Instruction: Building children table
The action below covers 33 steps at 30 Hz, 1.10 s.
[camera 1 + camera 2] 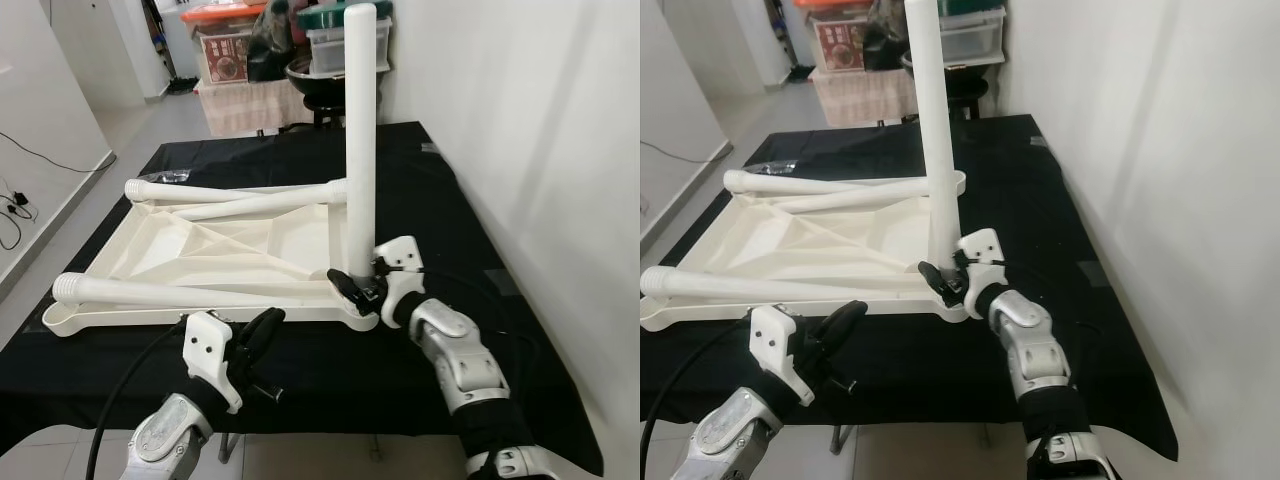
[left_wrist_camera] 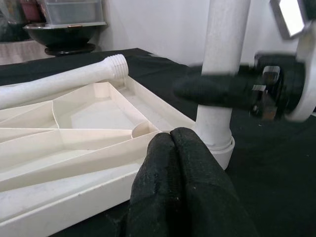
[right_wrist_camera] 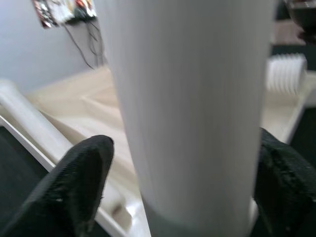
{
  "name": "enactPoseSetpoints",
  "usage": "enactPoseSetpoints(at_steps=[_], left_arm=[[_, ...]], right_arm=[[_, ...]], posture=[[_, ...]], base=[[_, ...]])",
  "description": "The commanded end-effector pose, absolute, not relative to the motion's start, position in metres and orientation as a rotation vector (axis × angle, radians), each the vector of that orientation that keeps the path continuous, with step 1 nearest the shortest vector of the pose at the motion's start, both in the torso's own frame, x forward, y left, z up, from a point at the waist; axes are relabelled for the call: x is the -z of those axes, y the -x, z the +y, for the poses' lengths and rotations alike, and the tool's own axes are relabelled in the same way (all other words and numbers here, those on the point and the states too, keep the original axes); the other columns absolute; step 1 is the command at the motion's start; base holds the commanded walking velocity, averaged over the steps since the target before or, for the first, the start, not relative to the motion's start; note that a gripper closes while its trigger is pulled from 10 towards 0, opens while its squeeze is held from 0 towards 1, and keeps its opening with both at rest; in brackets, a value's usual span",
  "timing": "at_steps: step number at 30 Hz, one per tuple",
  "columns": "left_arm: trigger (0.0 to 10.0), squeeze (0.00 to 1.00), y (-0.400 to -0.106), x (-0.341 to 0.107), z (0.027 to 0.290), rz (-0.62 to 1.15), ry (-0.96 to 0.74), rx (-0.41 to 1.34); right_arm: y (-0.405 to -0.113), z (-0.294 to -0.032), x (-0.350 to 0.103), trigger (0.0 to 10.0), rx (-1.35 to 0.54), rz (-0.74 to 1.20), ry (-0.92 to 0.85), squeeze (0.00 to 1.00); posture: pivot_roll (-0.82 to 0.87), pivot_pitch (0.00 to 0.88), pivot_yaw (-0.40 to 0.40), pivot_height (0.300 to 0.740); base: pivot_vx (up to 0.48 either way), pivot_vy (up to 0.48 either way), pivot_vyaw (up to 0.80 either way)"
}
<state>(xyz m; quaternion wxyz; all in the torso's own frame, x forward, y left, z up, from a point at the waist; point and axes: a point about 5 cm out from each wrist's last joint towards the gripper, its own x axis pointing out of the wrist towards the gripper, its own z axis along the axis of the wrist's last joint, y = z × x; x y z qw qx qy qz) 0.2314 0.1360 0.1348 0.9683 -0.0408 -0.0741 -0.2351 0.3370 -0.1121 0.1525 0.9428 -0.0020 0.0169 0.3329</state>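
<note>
Table-building in progress: right gripper [image 1: 352,288] is open around the upright white plastic leg [image 1: 360,140] at centre frame, probably to seat it into the upside-down cream tabletop's [image 1: 200,250] corner socket, while left gripper [image 1: 262,335], fingers pressed together, waits lower left.

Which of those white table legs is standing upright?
The leg at the tabletop's near right corner, with the right end effector open around it low down. The other three legs lie flat across the upturned tabletop.
</note>
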Motion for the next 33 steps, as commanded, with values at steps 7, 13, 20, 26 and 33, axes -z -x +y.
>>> enactPoseSetpoints(at_steps=[7,13,20,26,33], left_arm=[[10.0,0.0,-0.231,-0.131,0.136,-0.138,0.093,0.485],[10.0,0.0,-0.227,-0.13,0.135,-0.137,0.093,0.485],[10.0,0.0,-0.222,-0.131,0.133,-0.135,0.1,0.489],[10.0,0.0,-0.22,-0.131,0.133,-0.133,0.104,0.492],[10.0,0.0,-0.22,-0.132,0.131,-0.135,0.113,0.496]], right_arm=[[-0.344,-0.114,-0.177,10.0,-1.052,-0.026,0.08,0.0],[-0.362,-0.124,-0.194,10.0,-1.245,0.031,0.11,0.0],[-0.366,-0.132,-0.196,1.1,-1.278,0.079,0.056,0.0],[-0.365,-0.136,-0.192,0.0,-1.282,0.084,0.048,0.0],[-0.359,-0.139,-0.168,0.0,-1.128,0.059,0.105,0.0]], posture=[[0.0,0.0,0.045,0.74],[0.03,0.0,0.039,0.74],[0.03,0.013,0.037,0.74],[0.03,0.019,0.039,0.74],[0.01,0.028,0.031,0.74]], base=[[0.0,0.0,0.0],[0.0,0.0,0.0],[0.0,0.0,0.0],[0.0,0.0,0.0],[0.0,0.0,0.0]])
